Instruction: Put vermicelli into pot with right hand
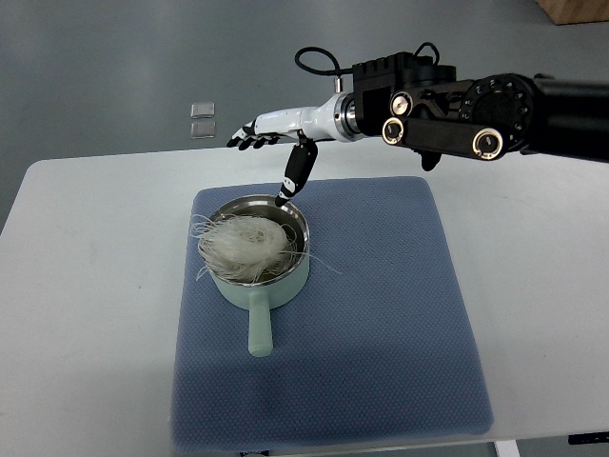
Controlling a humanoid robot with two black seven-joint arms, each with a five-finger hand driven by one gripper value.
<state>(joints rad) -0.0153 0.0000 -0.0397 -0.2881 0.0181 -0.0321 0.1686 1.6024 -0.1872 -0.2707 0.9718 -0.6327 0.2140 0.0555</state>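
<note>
The right hand (271, 133) hangs spread and empty; just below it the noodles (245, 245) sit nested in the pot (262, 286) — light, brittle, springy, best pinched at the bundle's middle.

You see one arm only, the right arm (476, 114), entering from the right edge and reaching left across the upper part of the top view. Its forearm is black, with round joint housings and a looped cable at the wrist. The wrist section is white with a metal collar. The right hand (271, 129) is extended roughly level, palm down, holding nothing. Its fingers (245, 141) are straight and slightly spread, tips dark, pointing left. The thumb (298, 171) hangs downward from the palm, apart from the fingers.
</note>
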